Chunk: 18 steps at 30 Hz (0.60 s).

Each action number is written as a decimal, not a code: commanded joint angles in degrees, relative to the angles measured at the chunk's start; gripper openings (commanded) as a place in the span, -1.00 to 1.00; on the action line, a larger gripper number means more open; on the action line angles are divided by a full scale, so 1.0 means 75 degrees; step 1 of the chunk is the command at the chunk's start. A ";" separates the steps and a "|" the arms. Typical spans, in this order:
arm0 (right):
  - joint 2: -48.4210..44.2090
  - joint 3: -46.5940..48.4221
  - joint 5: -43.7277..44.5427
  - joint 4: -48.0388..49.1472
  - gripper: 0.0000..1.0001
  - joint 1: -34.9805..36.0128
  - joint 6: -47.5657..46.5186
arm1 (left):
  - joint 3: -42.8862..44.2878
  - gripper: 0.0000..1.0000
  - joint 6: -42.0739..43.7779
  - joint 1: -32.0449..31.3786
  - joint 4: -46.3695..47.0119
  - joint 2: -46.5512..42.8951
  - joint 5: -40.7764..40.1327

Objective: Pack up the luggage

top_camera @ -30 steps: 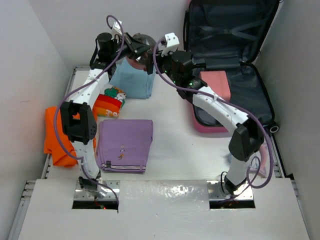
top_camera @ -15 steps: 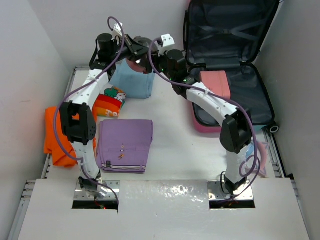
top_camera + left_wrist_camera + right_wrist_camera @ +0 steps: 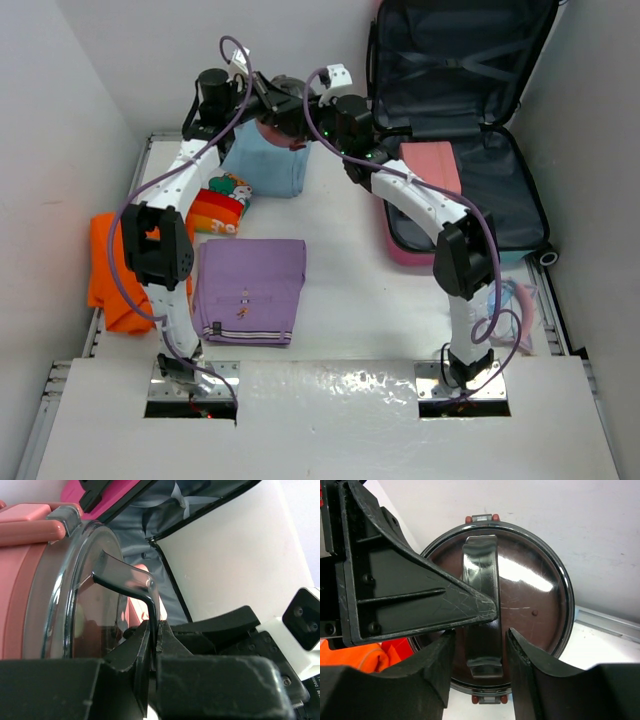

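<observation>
Left of the right tool, the left tool (image 3: pixel 154 630) is clamped on the arched handle (image 3: pixel 125 577) of a glass lid (image 3: pixel 82 600). It carries the pink pot (image 3: pixel 20 580) on its side, lid turned toward the other arm, probably for a handover. The right tool (image 3: pixel 481 636) stands half wide, jaws astride the handle's lower end without pinching it. Right of that tool lies the luggage (image 3: pixel 510 185), open to receive things: one shell flat on the tabletop (image 3: pixel 340 290), the other standing up at the far end. Its long axis runs left to right.
</observation>
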 commanded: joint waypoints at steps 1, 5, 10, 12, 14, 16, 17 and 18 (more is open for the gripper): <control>0.0130 0.0230 -0.0176 0.0221 -0.20 0.0007 0.0181 | 0.0190 -1.00 -0.0069 -0.0114 0.1093 -0.0730 0.0207; 0.0049 0.0160 -0.0024 0.0303 -1.00 0.0007 0.0041 | 0.0120 -1.00 0.0060 -0.0126 0.0813 -0.0742 0.0336; -0.0279 -0.0250 -0.0140 0.0653 -1.00 -0.0028 -0.0124 | 0.0131 -0.97 0.0585 -0.0126 0.0240 -0.0707 0.0454; -0.0467 -0.0496 -0.0176 0.0877 -1.00 -0.0040 -0.0100 | 0.0178 -0.57 0.0821 -0.0114 -0.0123 -0.0660 0.0477; -0.0549 -0.0706 -0.0327 0.0900 -1.00 -0.0040 -0.0054 | 0.0120 -0.33 0.1079 -0.0114 -0.0382 -0.0637 0.0489; -0.0701 -0.1046 -0.0340 0.1005 -1.00 -0.0052 0.0051 | -0.0078 -0.23 0.1312 -0.0102 -0.0708 -0.0648 0.0431; -0.0771 -0.1512 -0.0305 0.1215 -1.00 -0.0052 0.0145 | -0.0137 -0.20 0.1430 -0.0102 -0.0850 -0.0648 0.0384; -0.0888 -0.1748 -0.0293 0.1310 -1.00 -0.0052 0.0227 | -0.0208 -0.18 0.1605 -0.0102 -0.1072 -0.0648 0.0337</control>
